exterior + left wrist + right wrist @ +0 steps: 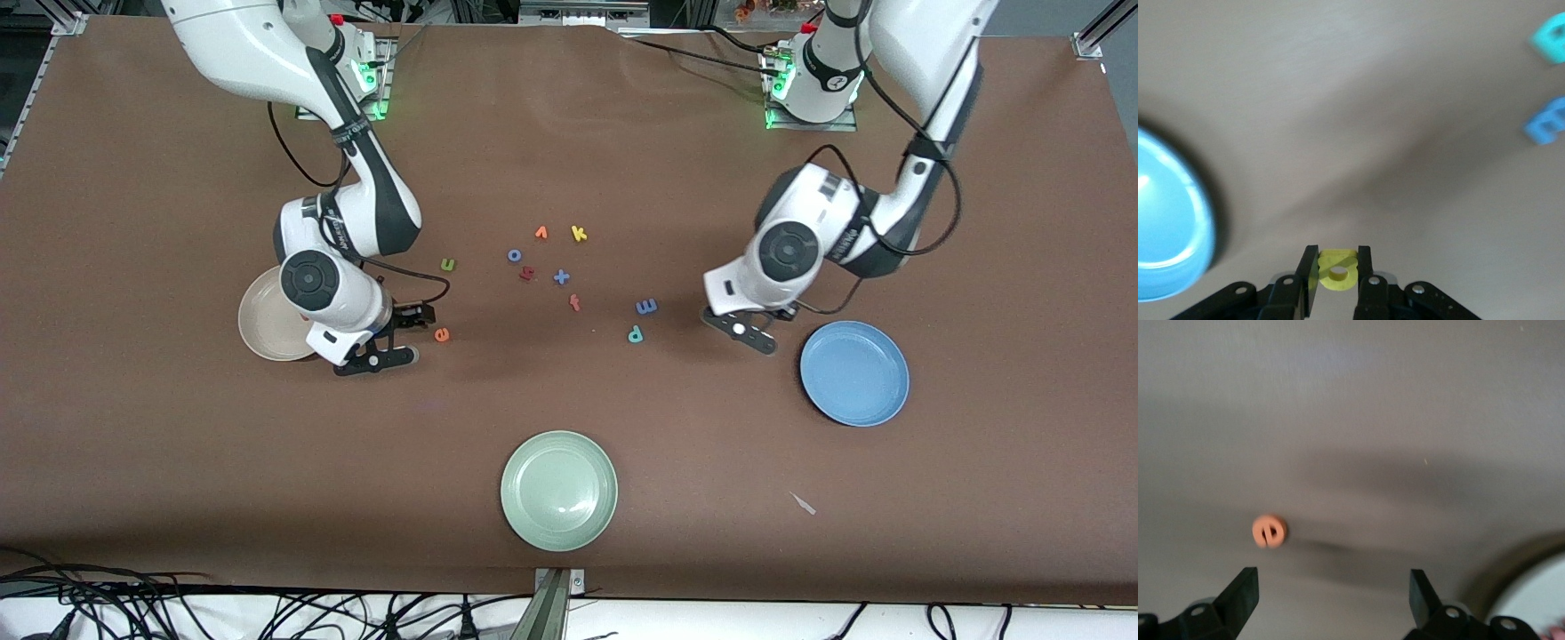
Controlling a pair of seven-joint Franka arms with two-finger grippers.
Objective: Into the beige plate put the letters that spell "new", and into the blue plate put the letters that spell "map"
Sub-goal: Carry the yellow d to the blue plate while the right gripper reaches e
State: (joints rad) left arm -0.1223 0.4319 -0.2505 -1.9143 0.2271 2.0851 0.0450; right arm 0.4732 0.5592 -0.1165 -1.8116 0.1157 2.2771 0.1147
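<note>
Left pincer grips yellow a | right pincer agape

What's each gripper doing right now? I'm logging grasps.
Left gripper: shut on the yellow a.
Right gripper: open, holding nothing, near the orange e.

Brown surface runs bare between the round pale-green plate and the loose foam letter cluster mid-table.

Right gripper sits low just beside the round cream-beige plate, jaws spread wide; only the tiny orange foam e lies nearby.

Left gripper is beside the round mid-blue plate, jaws clamped on a small yellow foam a. Blue m and teal p lie close, toward the cluster.
</note>
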